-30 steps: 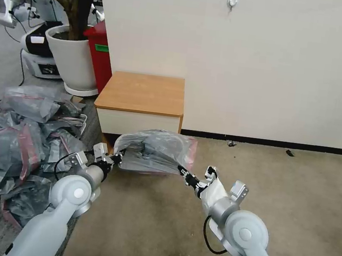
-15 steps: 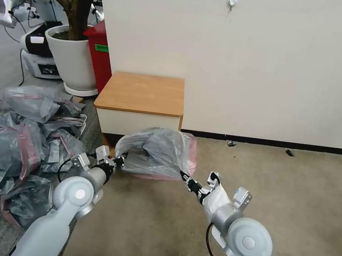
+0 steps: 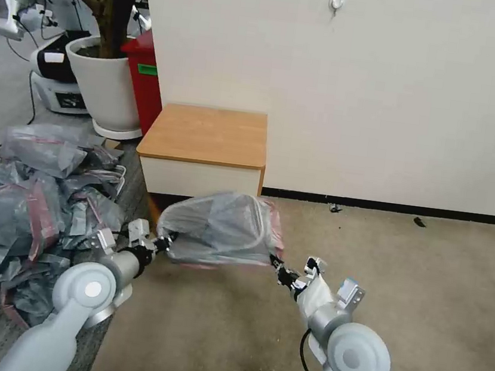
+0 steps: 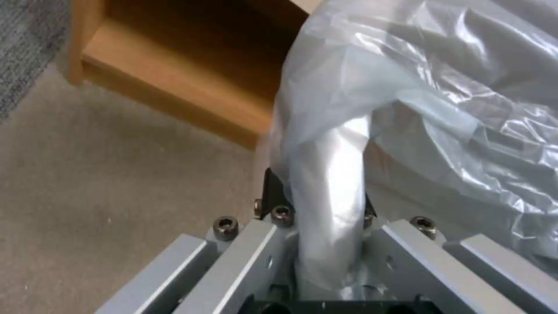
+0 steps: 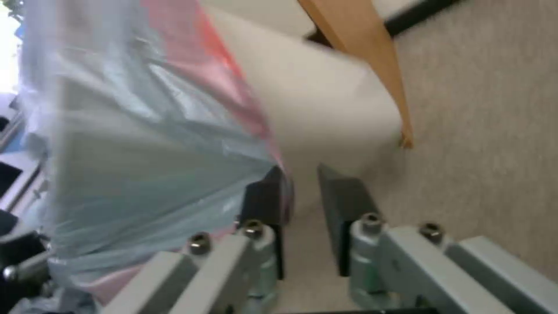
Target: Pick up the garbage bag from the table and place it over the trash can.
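The garbage bag, grey and translucent with a pink-red rim, hangs spread between my two grippers, in front of the table. My left gripper is shut on a twisted bunch of the garbage bag. My right gripper is at the bag's other corner. Its fingers stand apart with floor showing between them, and the bag's pink rim lies against the inner side of one. The cream-white trash can shows past that rim; in the head view the bag covers it.
A heap of like grey-and-pink bags lies on the floor to my left. Behind it stand a large white plant pot and a red box. The wall runs behind the table, with open carpet to the right.
Both grippers have drawn back toward me, the left one also moving left. The bag has come with them and is stretched wider and lower.
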